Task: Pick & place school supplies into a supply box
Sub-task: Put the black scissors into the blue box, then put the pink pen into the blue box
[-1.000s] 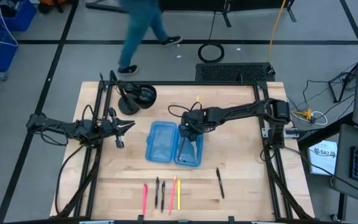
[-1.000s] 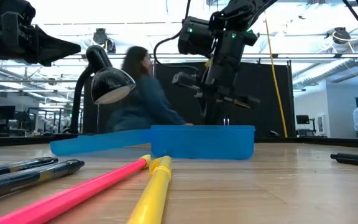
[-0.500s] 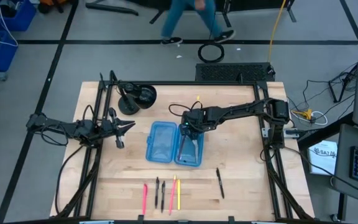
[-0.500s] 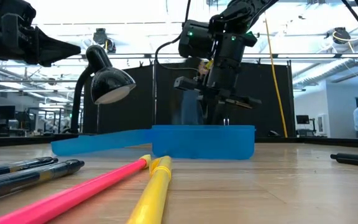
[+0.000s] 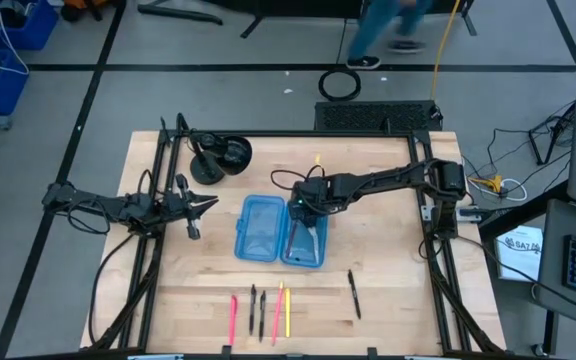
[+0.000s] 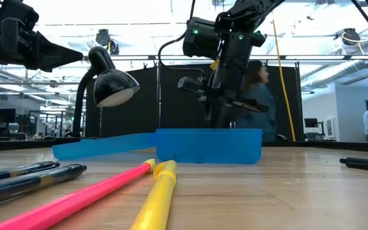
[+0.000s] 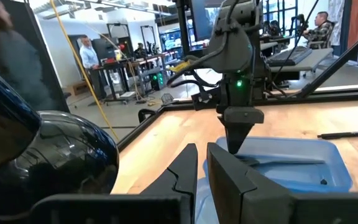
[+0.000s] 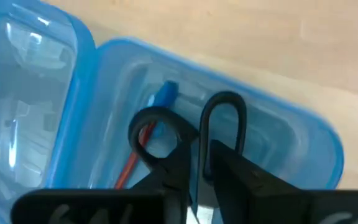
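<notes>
While a person (image 5: 393, 30) crosses the floor beyond the table, further along than half a second ago, the right gripper (image 5: 308, 212) has barely shifted, still low over the right half of the translucent light-blue hinged plastic supply box (image 5: 256, 232). From its wrist, the narrowly parted fingers (image 8: 229, 168) are opening around the small black-handled scissors (image 8: 185, 134), whose loops sit inside that tray beside a blue-and-red item I can't identify. So the release is already under way. Over on the left, the left gripper (image 5: 196, 206) waits near the black round desk lamp (image 5: 220, 157), fingers nearly together on nothing. Along the front edge, well apart from the box, lie the pink pen (image 5: 233, 316), two black pens (image 5: 256, 309), a yellow pencil (image 5: 287, 312) and one more black pen (image 5: 354, 294).
</notes>
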